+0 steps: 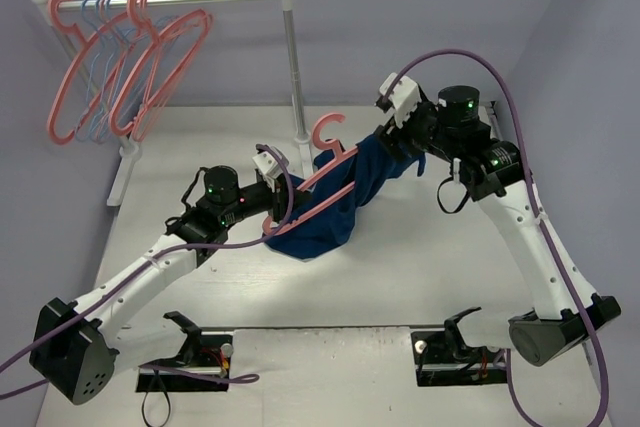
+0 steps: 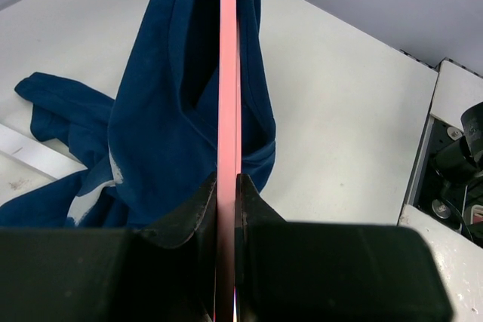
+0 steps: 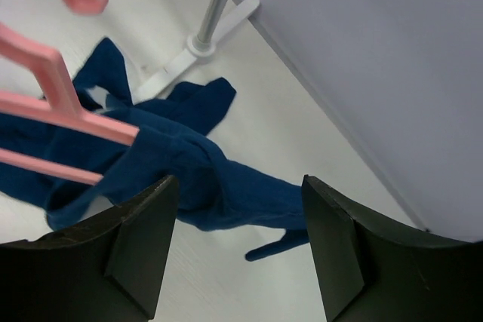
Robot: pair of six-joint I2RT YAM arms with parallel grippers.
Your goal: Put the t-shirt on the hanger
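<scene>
Left claw pinches the hanger; right wrist view shows right claw agape.

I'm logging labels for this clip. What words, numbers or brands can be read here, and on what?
None can be read.
The t-shirt: only scraps of white show among its folds, nothing legible.
The hanger: no visible text.

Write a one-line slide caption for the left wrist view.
Left gripper shut on the pink hanger, navy t-shirt bunched around its bar over a white table.
</scene>
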